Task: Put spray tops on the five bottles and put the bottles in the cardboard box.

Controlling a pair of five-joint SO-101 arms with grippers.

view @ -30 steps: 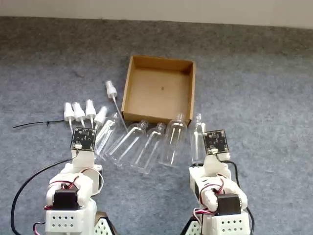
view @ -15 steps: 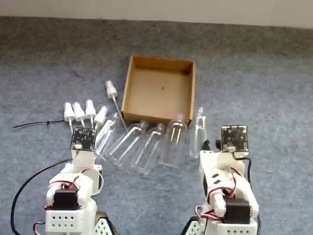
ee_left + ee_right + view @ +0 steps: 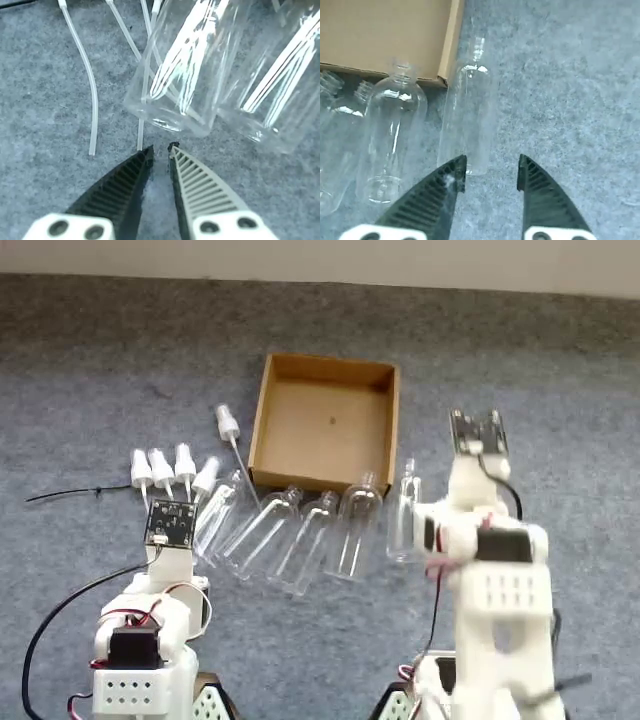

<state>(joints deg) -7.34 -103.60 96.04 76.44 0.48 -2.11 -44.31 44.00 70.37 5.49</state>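
We record one cardboard box (image 3: 300, 440) on the grey bench (image 3: 120, 360). Five uncapped bottles (image 3: 352, 525) lie side by side just before it. Four spray tops (image 3: 161, 468) sit in a row left of them, with a fifth top (image 3: 228, 423) beside the box. Our left hand (image 3: 160, 150) is all but closed, gripping nothing, at a bottle's base. Our right hand (image 3: 491, 170) is spread apart over the rightmost bottle (image 3: 467, 115).

White shells and black motors are forming the left arm (image 3: 135, 685) and right arm (image 3: 505, 590); behind the left pincer (image 3: 160, 148), ribbed black and white, black cables are trailing.
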